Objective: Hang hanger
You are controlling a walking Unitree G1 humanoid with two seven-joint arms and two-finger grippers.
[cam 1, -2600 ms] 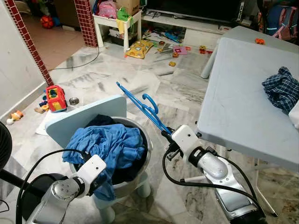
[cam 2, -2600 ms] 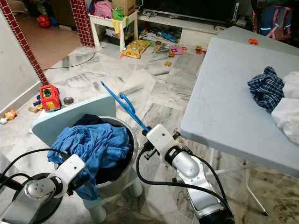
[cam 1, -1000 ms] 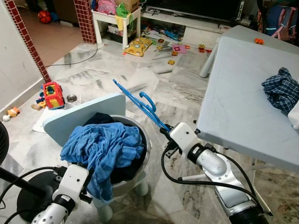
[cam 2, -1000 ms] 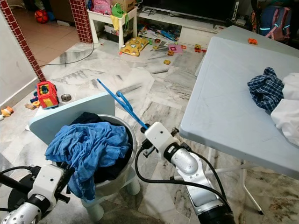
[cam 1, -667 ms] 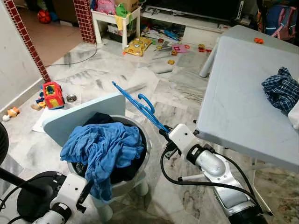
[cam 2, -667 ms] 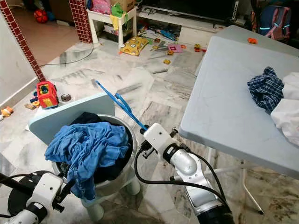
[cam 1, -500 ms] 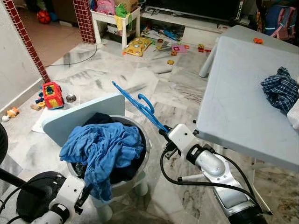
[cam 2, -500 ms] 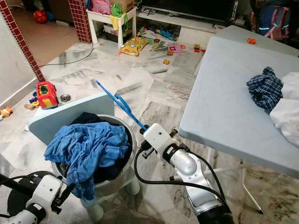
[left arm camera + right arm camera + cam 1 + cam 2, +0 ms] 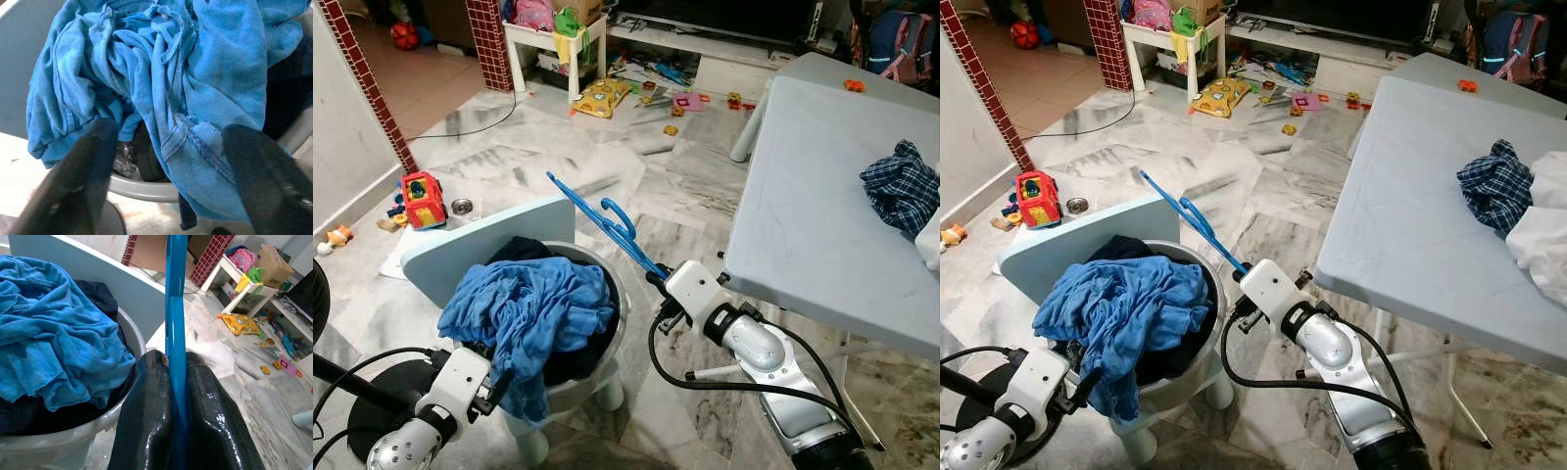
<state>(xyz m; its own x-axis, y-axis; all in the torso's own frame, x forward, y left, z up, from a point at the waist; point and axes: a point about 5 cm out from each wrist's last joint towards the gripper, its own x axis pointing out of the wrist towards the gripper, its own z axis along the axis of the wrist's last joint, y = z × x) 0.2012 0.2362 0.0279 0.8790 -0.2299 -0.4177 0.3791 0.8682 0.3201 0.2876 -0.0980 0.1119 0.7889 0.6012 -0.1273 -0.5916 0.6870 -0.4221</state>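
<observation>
Two grippers are in play. Our right gripper (image 9: 177,382) is clamped tight on the blue hanger (image 9: 607,220), pinching one end of its thin bar, so the hanger juts up and away over the floor beside the laundry basket (image 9: 607,367). Our left gripper (image 9: 166,161) sits low by the basket, fingers spread wide and empty, facing the blue garment (image 9: 524,308) heaped in it. We judge the grip lies far from the hook: we should keep the wrist steady and swing slowly, since the long lever could twist loose. No rail is visible.
</observation>
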